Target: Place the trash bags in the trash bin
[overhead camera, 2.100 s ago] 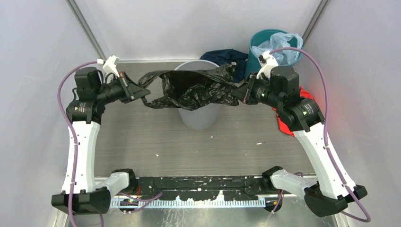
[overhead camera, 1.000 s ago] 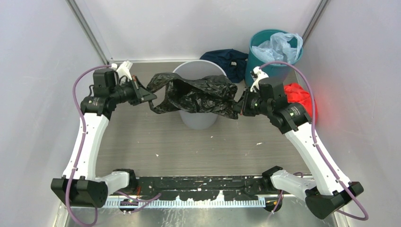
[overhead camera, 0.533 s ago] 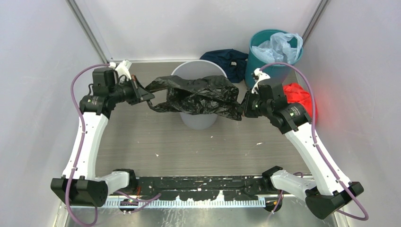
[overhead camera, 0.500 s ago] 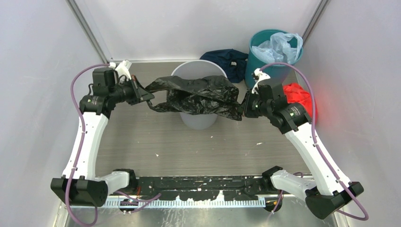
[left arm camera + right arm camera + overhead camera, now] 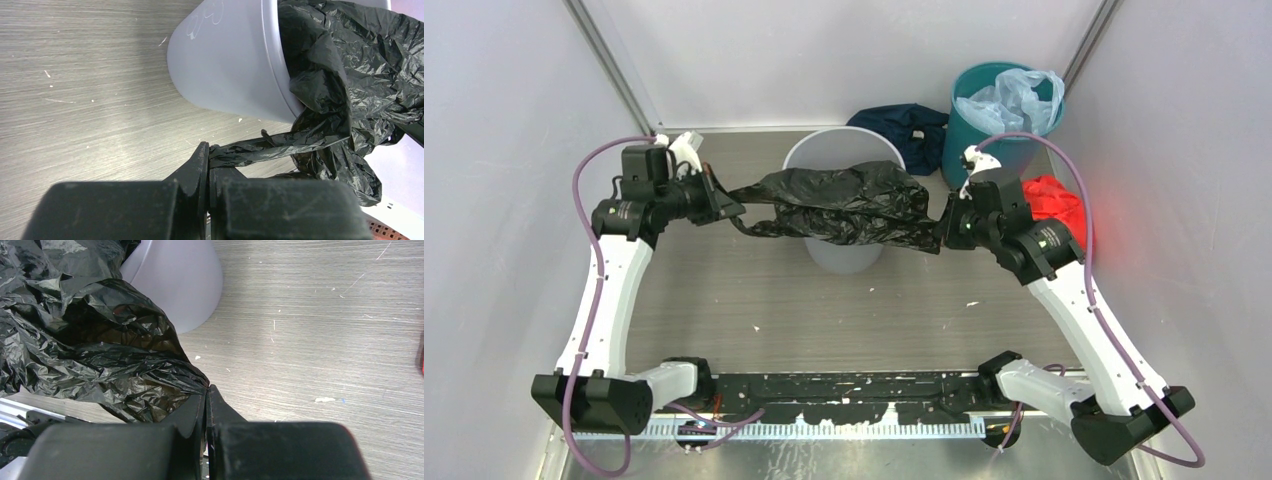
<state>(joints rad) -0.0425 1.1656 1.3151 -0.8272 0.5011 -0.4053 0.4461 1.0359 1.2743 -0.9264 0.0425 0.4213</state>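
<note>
The black crinkly trash bag (image 5: 839, 205) hangs stretched across the top of the light grey trash bin (image 5: 840, 250), sagging over its near rim. My left gripper (image 5: 727, 205) is shut on the bag's twisted left end (image 5: 270, 146), to the left of the bin (image 5: 225, 65). On the bin's right side my right gripper (image 5: 940, 228) is shut on the bag's right edge (image 5: 125, 370). The bin's grey wall (image 5: 175, 280) shows behind the bag in the right wrist view. The bag hides much of the bin's mouth.
A teal bin (image 5: 994, 120) holding a pale blue plastic bag (image 5: 1014, 98) stands at the back right. A dark blue cloth (image 5: 904, 125) lies behind the grey bin. A red bundle (image 5: 1054, 205) lies behind my right arm. Walls close in on both sides.
Both grippers have come down and moved slightly apart, pulling the bag flatter and lower over the bin's mouth. Both grips hold as before.
</note>
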